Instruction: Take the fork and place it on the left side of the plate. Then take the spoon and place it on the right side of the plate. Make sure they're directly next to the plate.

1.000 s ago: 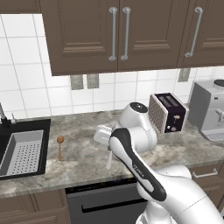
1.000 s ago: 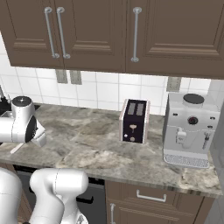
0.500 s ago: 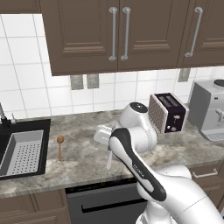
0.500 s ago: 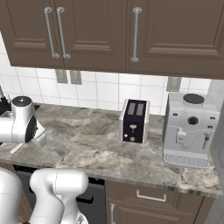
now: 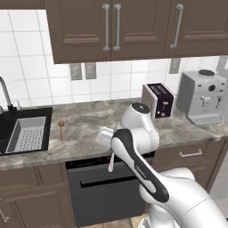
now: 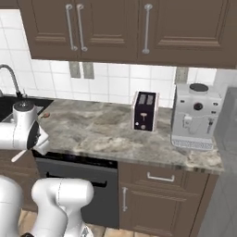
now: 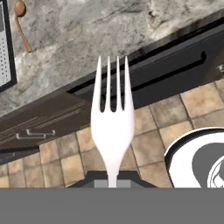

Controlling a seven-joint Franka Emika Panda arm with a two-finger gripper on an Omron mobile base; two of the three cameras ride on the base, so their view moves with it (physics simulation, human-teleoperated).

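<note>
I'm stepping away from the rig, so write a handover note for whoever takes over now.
Gripper: shut on the fork, held past the front edge of the counter.
Spoon: lies on the counter beside the sink, untouched.
Plate: cannot make it out.
Done: fork picked up.
Left: fork to plate's left, spoon to its right, both directly beside it.

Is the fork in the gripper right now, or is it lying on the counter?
In the gripper. The fork rises from between the shut gripper, tines pointing away, over the counter edge. The spoon lies on the counter.
</note>
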